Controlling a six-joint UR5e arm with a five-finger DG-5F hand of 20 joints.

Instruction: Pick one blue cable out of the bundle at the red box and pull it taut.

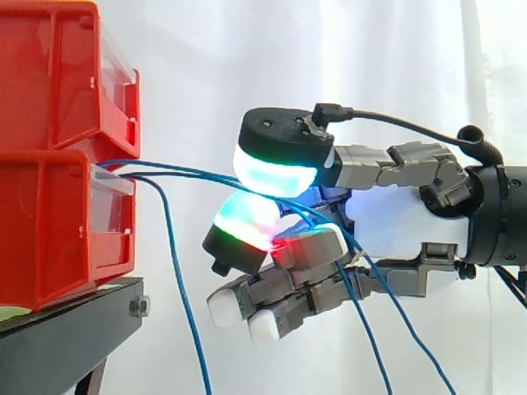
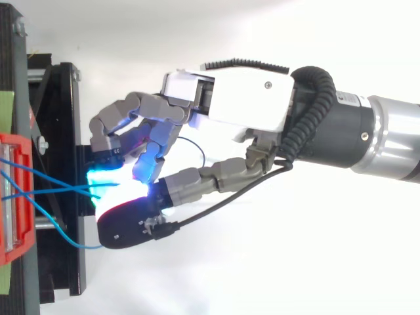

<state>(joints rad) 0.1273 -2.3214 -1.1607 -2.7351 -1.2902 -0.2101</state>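
Red box [image 2: 14, 197] at the left edge, with the black stand [image 2: 65, 131] projecting to its right. Blue cables [image 2: 52, 190] leave the box rightward, cross one another over the stand, and pass between the cyan-glowing pads [image 2: 108, 178] of the robot hand [image 2: 230, 98]. The hand lies right of the box, its fingers curled toward the thumb and closed on the cables. One strand sags away from the box in a loop beside the thumb.
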